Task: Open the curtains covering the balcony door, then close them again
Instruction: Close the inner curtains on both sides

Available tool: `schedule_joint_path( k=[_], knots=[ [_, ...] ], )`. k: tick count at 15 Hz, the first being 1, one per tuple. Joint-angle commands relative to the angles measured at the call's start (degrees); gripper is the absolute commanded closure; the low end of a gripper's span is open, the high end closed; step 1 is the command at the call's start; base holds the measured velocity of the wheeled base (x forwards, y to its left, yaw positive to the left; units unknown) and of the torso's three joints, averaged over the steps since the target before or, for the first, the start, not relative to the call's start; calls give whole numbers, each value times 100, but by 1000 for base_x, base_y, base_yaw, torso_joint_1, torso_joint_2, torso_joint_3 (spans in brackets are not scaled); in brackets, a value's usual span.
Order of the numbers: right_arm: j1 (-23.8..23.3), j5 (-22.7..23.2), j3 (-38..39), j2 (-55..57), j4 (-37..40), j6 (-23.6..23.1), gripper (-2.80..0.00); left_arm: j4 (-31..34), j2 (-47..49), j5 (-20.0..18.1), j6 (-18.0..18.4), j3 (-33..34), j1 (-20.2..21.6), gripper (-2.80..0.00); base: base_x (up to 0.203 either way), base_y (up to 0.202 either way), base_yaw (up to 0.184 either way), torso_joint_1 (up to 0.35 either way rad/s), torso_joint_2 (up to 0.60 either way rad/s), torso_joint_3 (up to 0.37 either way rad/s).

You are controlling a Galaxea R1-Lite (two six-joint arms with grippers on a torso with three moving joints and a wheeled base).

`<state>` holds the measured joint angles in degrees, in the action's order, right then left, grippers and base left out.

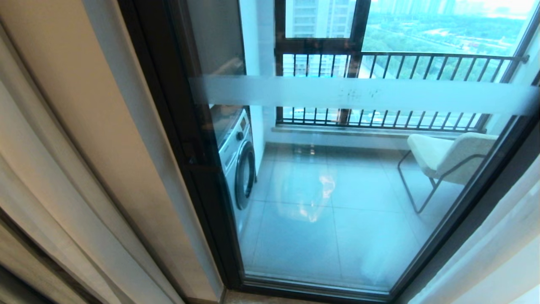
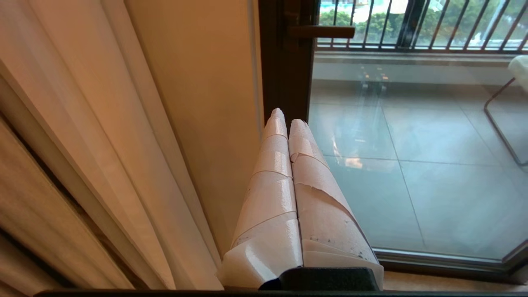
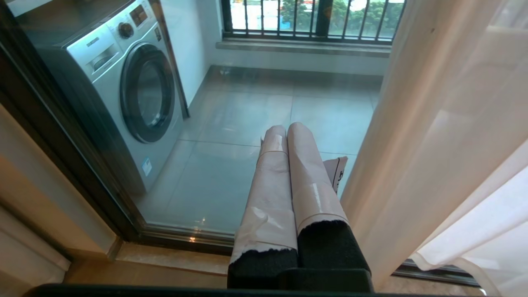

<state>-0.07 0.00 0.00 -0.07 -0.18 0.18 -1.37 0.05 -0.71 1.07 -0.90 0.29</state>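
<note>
I read the sheer cream-beige pleated curtains [image 1: 63, 169] as drawn apart: one bunch hangs at the left of the head view, and a white translucent panel [image 1: 498, 245] hangs at the right. Between them the tall glass balcony door in its dark brown-black metal frame [image 1: 194, 169] is exposed, with a frosted white band across the pane. So the opening half looks done; closing remains.

Neither arm shows in the head view. The left gripper [image 2: 284, 117], with tape-wrapped fingers, is clenched on nothing and sits just beside the left curtain folds, near the door frame. The right gripper [image 3: 286, 130] is likewise clenched and empty, with the right curtain panel [image 3: 433, 144] hanging just beside it.

Risks I judge from here:
- With the jaws pressed together, neither gripper can take fabric; a pull attempted now would slide off.
- The sheer cloth is thin and slack; a shallow pinch may slip free mid-pull.
- The fingertips point toward the glass; a forward reach could strike the pane or frame.
- Tape edges on the fingers are peeling and might snag the weave.
</note>
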Motion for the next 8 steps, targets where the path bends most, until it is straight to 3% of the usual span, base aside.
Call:
schedule_joint_path(
  k=[1,8],
  knots=[
    [-1,0,0,7,1,-1,0,24,4,0,-11,30,6,0,0,0,0,0,0,0],
    [-1,0,0,7,1,-1,0,761,4,31,-2,-384,6,0,0,0,0,0,0,0]
  ],
)
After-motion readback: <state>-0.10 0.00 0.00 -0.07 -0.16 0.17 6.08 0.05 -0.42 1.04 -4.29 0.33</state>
